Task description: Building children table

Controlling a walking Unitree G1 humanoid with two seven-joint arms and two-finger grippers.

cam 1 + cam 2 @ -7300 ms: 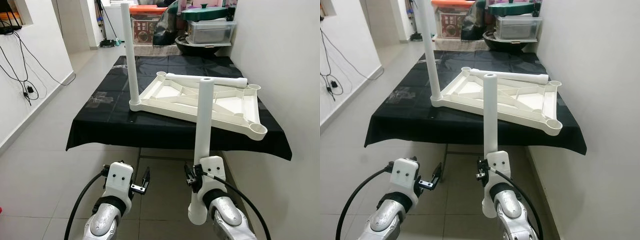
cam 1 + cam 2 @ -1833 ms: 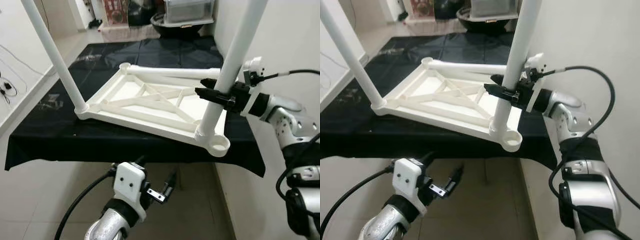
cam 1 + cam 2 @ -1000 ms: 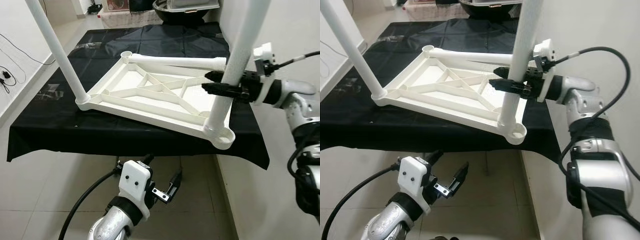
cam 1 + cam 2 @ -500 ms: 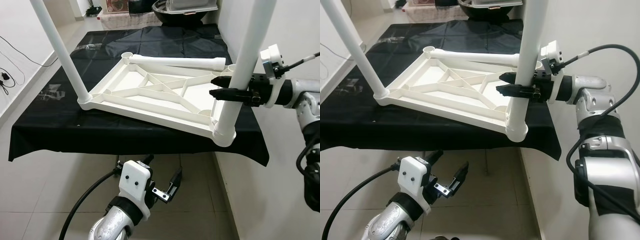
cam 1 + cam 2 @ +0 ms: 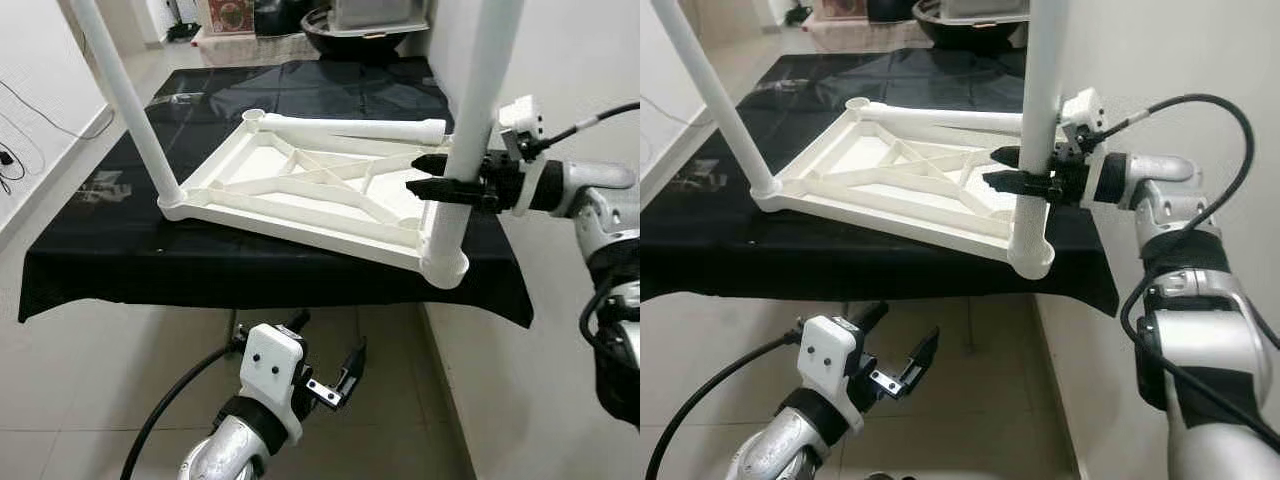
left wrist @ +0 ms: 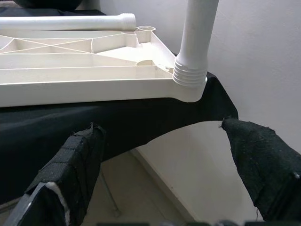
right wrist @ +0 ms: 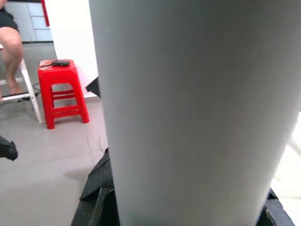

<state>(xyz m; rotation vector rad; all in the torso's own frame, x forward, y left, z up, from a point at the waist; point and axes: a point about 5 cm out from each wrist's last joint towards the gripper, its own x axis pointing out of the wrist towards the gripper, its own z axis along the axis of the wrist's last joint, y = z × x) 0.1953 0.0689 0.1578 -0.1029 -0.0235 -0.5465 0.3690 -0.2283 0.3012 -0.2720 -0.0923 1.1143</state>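
A: What was cut off or hard to make out?

B: The upright white leg held by the right gripper ran out of the top edge, so its upper end was unseen. In the right wrist view the same leg was a smooth, pale, blurred cylinder close to the lens. A second upright leg, at the tabletop's near left corner, was also cropped at the top.

A: Materials and shapes?

B: The white plastic tabletop lay upside down on the black cloth, showing moulded ribs in a crossed pattern and round sockets at its corners. The held leg stood in the near right corner socket, ridged rings showing just above the rim (left wrist view). A third leg lay flat along the far edge.

A: The claws?

B: The right gripper's fingers were clamped on the upright leg above the socket. The left gripper hung below the table edge with its fingers spread, holding nothing.

A: Any writing?

B: None could be read. A red stool stood on grey floor tiles, a person's leg beside it.
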